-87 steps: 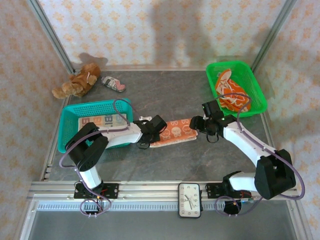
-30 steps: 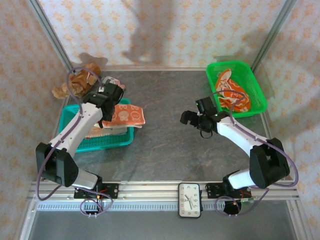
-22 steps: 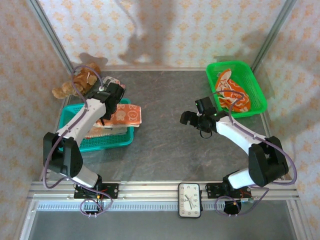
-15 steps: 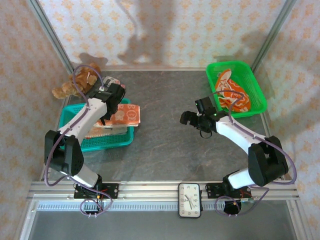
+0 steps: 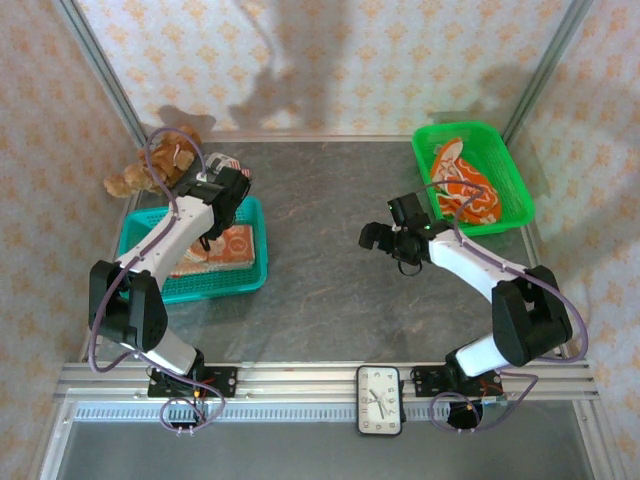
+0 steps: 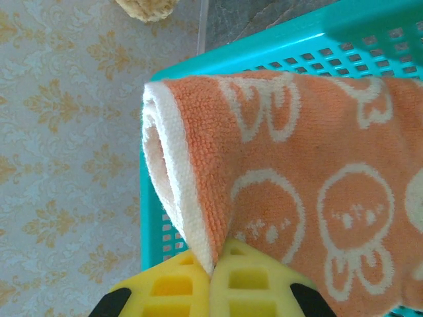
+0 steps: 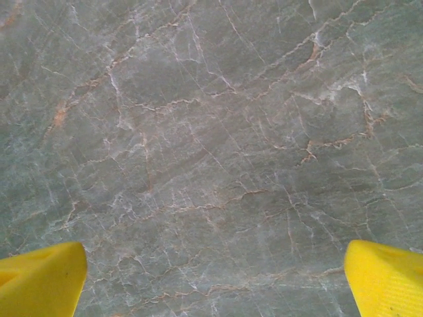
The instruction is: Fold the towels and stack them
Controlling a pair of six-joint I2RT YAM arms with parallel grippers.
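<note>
Pinched tight in left gripper (image 6: 211,267): folded orange towel (image 6: 297,165), over teal basket (image 5: 190,291) at far left, above another towel (image 5: 185,266), apparently for release. Spread wide and empty over bare counter (image 7: 211,132): right gripper (image 5: 385,238), near green basket (image 5: 517,192) of unfolded towels (image 5: 465,192), probably next.

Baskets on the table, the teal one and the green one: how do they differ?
The teal basket sits at the left, the green basket at the far right. The teal basket holds a folded towel lying flat; the green basket holds a crumpled towel. The left hand pinches another towel over the teal basket; the green basket's lies untouched. Both are rectangular and open-topped.
</note>
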